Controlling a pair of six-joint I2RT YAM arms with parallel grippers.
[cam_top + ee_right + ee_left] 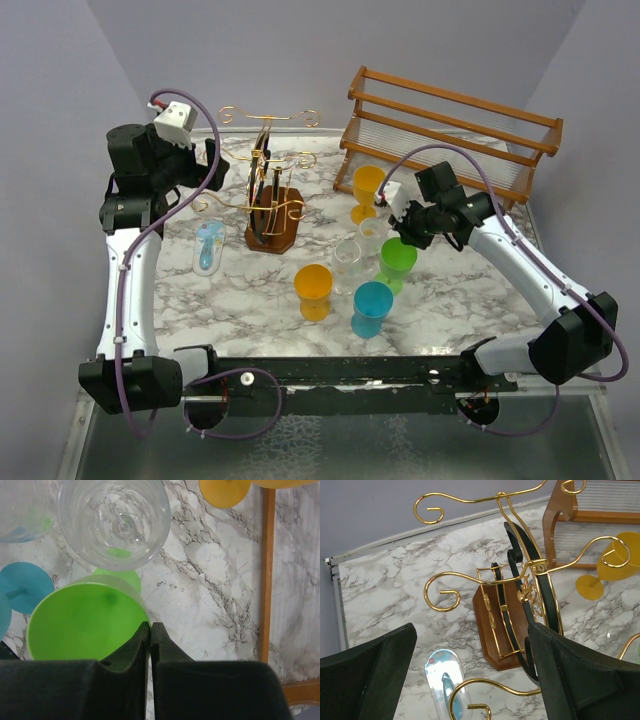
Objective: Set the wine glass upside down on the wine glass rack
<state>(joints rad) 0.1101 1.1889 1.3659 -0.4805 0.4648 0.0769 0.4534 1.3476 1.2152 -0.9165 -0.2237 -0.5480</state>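
The gold wire wine glass rack (268,190) stands on its dark wooden base at the back left; in the left wrist view (520,580) it sits just ahead of the fingers. My left gripper (215,165) (470,630) is open and empty beside the rack's scroll arms. My right gripper (400,232) (150,625) is shut on the rim of the green wine glass (397,258) (85,625), one finger inside the bowl and one outside. The glass stands upright on the table.
A clear glass (115,522), blue glass (372,300), orange glass (313,283) and yellow glass (367,185) stand close around the green one. A clear oblong item (208,245) lies left of the rack. A brown slatted rack (450,130) stands at the back right.
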